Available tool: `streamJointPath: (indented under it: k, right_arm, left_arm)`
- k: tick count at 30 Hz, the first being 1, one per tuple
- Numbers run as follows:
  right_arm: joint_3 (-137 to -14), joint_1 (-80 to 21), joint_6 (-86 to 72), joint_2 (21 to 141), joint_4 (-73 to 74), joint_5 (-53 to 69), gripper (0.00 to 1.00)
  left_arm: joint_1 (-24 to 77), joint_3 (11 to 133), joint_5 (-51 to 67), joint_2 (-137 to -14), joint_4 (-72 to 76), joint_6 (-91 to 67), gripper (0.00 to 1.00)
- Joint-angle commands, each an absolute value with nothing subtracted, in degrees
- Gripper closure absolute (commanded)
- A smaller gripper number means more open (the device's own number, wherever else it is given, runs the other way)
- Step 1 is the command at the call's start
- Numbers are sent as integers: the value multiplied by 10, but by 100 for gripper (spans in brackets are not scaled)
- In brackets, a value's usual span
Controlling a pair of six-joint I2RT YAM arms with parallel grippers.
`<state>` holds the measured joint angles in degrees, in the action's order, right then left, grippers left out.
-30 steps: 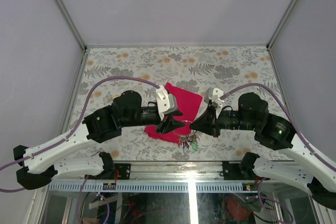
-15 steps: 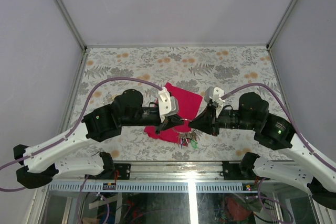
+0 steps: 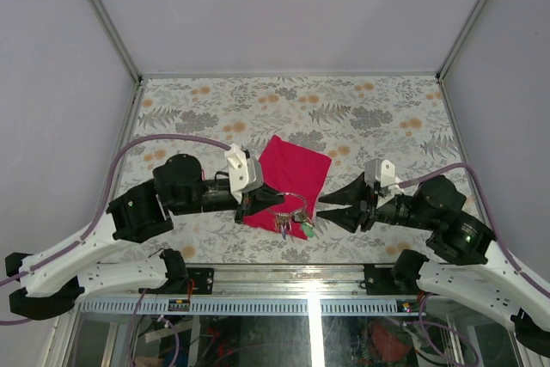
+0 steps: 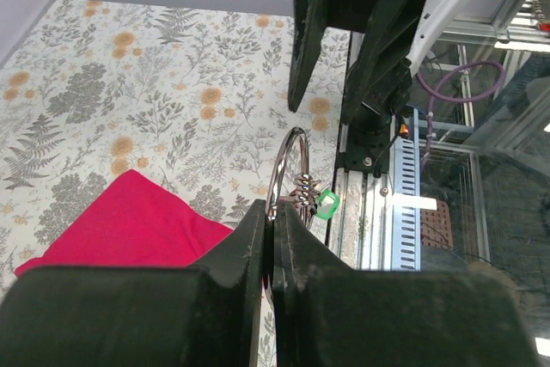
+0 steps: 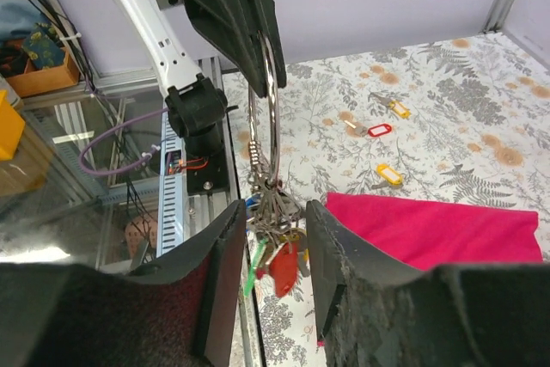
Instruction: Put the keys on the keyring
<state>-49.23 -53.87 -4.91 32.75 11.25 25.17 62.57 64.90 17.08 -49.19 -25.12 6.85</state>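
Top: L gripper (image 3: 268, 202) clenched on keyring (image 3: 293, 215), over near edge of magenta cloth (image 3: 289, 169). R gripper (image 3: 325, 204) just right of it, jaws spread.
L wrist: fingers pinch ring rim, key bunch w/ green tag hanging.
R wrist: ring upright past spread fingers; loose keys (image 5: 378, 130) on table (image 5: 481, 83) beyond cloth.

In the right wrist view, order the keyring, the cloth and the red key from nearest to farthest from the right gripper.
1. keyring, hanging just ahead of the right gripper.
2. cloth, lower right.
3. red key, on the table beyond the cloth.
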Motion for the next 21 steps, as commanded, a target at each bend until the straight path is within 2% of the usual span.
streamJointPath:
  k: [1,12,18,21]
  right_arm:
    - [-452,-541,-19,317,26,282,58]
    - [-434,-541,-8,348,1,360,47]
    - [-443,-541,-13,377,-2,384,48]
    - [-446,-541,-14,384,-1,385,55]
  left_arm:
    - [624,680,200,-487,-242,71,100]
    - [624,709,239,-500,-273,83,100]
    - [623,711,242,-502,-274,84,100]
    - [624,711,242,-502,-274,84,100]
